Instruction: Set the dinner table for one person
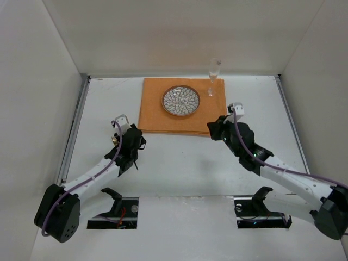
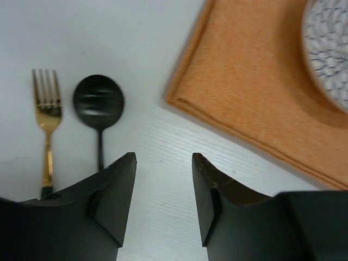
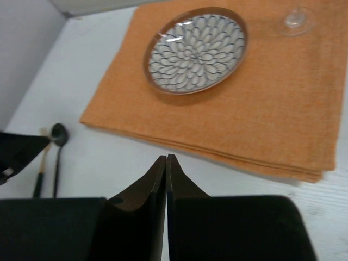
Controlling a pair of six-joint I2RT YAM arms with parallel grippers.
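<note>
Where mat (image 1: 157,120) lies, plate (image 1: 180,101) rests

The white table (image 1: 179,168) carries an orange mat (image 1: 155,122), plus a fork (image 2: 48,117) and spoon (image 2: 99,103) just beyond the left fingers (image 2: 117,190).

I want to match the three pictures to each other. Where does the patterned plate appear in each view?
Top external: the patterned plate lies in the upper middle, on the orange mat.
Left wrist: the plate is cut off by the top right corner; only part shows.
Right wrist: the plate shows whole, at the top middle.
Shared landmark: the orange mat under it, seen in all three views.
</note>
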